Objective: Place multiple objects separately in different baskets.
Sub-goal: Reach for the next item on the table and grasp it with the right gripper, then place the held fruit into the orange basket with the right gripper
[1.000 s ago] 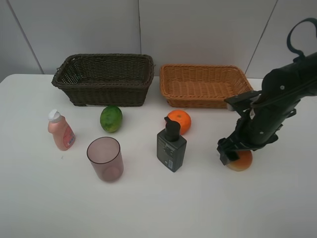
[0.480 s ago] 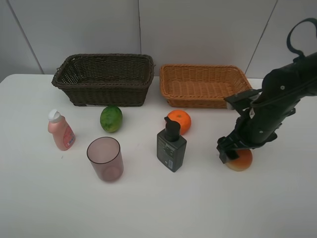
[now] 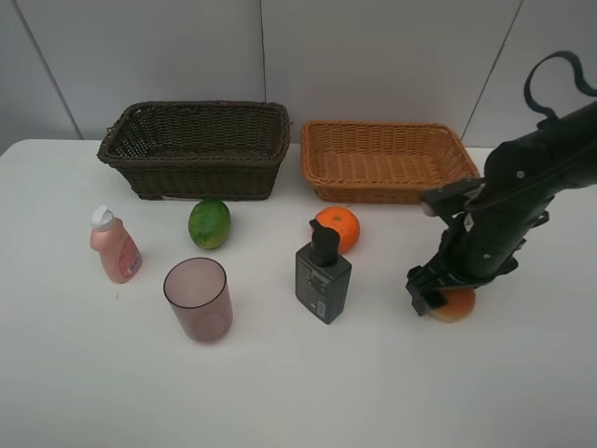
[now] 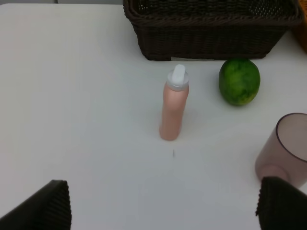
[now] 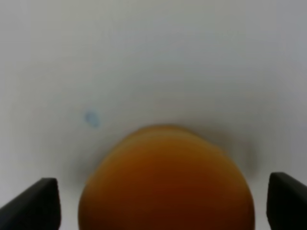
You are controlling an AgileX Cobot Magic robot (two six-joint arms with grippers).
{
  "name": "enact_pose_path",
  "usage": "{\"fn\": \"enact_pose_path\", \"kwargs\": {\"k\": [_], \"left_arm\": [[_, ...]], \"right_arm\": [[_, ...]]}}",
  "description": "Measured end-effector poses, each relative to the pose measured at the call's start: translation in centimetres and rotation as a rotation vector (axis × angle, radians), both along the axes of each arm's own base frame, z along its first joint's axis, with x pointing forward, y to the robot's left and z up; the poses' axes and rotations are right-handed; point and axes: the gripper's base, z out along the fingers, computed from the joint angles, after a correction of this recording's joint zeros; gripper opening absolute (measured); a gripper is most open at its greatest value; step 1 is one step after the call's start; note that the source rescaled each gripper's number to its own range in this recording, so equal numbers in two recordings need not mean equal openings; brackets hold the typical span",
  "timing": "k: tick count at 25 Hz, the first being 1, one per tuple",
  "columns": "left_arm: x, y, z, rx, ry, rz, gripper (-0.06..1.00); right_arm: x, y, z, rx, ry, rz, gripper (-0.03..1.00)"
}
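The red-orange peach (image 3: pixel 456 305) lies on the white table at the right. My right gripper (image 3: pixel 442 295) stands open straight over it, and the right wrist view shows the peach (image 5: pixel 168 177) between its wide-apart fingertips (image 5: pixel 31 203), untouched. Orange (image 3: pixel 338 227), dark pump bottle (image 3: pixel 323 275), mauve cup (image 3: pixel 198 299), green fruit (image 3: pixel 209 223) and pink bottle (image 3: pixel 115 245) stand on the table. The dark basket (image 3: pixel 191 106) and tan basket (image 3: pixel 373 125) are at the back, both empty. My left gripper (image 4: pixel 163 208) is open above bare table, short of the pink bottle (image 4: pixel 173 108).
The two baskets sit side by side against the grey wall. The left wrist view also takes in the green fruit (image 4: pixel 239 81), the cup (image 4: pixel 286 146) and the dark basket's wall (image 4: pixel 211 33). The right arm's cable loops above the table's right edge.
The right arm has sunk a little lower over the peach, hiding more of it. Jaws of both grippers stay wide, and nothing else has moved.
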Motion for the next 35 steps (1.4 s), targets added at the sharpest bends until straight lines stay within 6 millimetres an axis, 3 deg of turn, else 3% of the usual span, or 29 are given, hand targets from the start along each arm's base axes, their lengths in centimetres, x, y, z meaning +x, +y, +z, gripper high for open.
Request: {"fn": "enact_pose_path", "kwargs": {"k": [11, 15, 17, 20, 21, 35], "left_arm": [[0.00, 0.00, 0.00, 0.000, 0.000, 0.000, 1.00], [0.00, 0.00, 0.00, 0.000, 0.000, 0.000, 1.00], [0.00, 0.00, 0.00, 0.000, 0.000, 0.000, 1.00], [0.00, 0.00, 0.00, 0.000, 0.000, 0.000, 1.00], [0.00, 0.00, 0.00, 0.000, 0.000, 0.000, 1.00], [0.00, 0.00, 0.00, 0.000, 0.000, 0.000, 1.00]], "right_arm": [[0.00, -0.02, -0.92, -0.013, 0.029, 0.004, 0.94], [0.00, -0.02, -0.92, -0.013, 0.028, 0.004, 0.86], [0.01, 0.00, -0.94, -0.011, 0.028, 0.001, 0.77], [0.05, 0.03, -0.94, -0.008, 0.023, 0.001, 0.46], [0.05, 0.03, -0.94, -0.008, 0.023, 0.000, 0.44], [0.06, 0.03, -0.94, -0.007, 0.022, 0.000, 0.44]]}}
